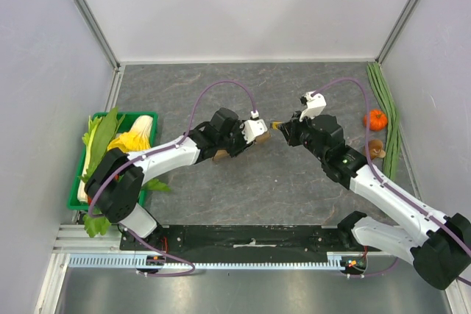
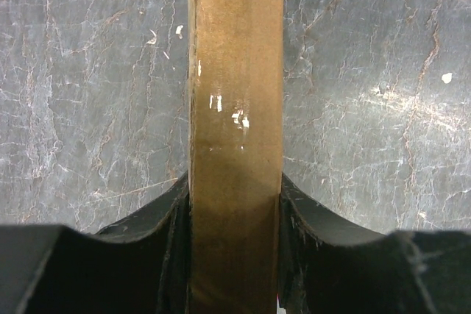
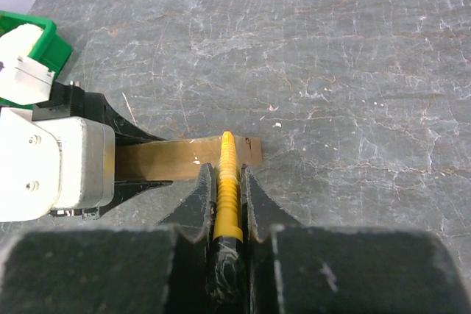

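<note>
My left gripper [image 2: 234, 196] is shut on a flat brown block [image 2: 235, 108], which sticks out ahead of the fingers just above the grey tabletop. In the top view the block's end [image 1: 263, 137] shows mid-table. My right gripper [image 3: 225, 178] is shut on a yellow ridged blade [image 3: 227, 167] with a black handle, like a toy knife. The blade points forward, and its tip lies over the free end of the brown block [image 3: 169, 158]. In the top view the two grippers, left [image 1: 254, 134] and right [image 1: 285, 129], face each other closely.
A green basket [image 1: 73, 196] with leafy vegetables and a yellow one stands at the left edge. Long green stalks [image 1: 386, 119] lie along the right wall, with a small orange fruit [image 1: 375, 118] and a brown mushroom-like piece [image 1: 376, 148] beside them.
</note>
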You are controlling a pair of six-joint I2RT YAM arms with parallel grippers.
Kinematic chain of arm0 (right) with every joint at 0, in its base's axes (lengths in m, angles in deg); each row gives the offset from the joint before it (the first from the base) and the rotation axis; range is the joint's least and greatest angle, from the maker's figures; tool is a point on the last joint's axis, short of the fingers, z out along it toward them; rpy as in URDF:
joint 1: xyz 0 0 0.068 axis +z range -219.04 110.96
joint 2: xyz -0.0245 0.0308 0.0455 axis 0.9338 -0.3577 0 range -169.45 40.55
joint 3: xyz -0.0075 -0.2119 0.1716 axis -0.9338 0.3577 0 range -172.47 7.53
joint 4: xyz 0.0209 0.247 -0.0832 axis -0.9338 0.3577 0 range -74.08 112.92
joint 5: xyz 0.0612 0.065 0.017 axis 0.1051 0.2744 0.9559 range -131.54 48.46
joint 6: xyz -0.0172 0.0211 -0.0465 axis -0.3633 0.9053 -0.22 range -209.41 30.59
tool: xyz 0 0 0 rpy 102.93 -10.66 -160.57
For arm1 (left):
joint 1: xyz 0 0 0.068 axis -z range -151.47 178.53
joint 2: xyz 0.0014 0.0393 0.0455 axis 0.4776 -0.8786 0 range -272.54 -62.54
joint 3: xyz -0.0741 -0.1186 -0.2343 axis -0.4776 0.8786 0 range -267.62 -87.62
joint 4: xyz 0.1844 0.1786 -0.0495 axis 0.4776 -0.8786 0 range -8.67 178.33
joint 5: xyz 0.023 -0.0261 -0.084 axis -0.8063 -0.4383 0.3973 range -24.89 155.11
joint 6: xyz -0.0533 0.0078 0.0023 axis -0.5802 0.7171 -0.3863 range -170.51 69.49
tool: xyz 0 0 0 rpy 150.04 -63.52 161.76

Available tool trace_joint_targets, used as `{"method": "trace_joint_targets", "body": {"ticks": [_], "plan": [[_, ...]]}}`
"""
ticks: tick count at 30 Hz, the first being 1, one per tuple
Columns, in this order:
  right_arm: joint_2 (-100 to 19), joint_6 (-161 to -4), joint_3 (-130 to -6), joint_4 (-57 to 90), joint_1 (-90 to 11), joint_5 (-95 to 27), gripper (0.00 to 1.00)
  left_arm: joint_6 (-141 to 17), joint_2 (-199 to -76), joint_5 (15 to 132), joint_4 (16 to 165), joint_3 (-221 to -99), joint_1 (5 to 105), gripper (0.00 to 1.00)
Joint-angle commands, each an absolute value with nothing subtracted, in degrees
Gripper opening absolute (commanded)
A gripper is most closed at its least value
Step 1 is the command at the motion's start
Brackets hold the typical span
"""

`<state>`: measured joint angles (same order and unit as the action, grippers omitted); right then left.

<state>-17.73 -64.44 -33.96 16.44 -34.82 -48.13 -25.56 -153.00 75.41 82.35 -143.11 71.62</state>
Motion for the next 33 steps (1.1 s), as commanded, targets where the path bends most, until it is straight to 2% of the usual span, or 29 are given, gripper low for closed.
{"method": "trace_joint_targets", "body": {"ticks": [1, 33], "plan": [[-17.64, -65.33, -33.95, 11.62, -35.11, -49.63, 0.0, -28.54, -156.58, 80.75, 71.89, -141.06, 71.68, 0.33], [-20.19, -64.54, -33.34, 11.35, -35.29, -48.04, 0.0, -29.25, -157.29, 82.07, 71.01, -141.06, 71.16, 0.33]]}}
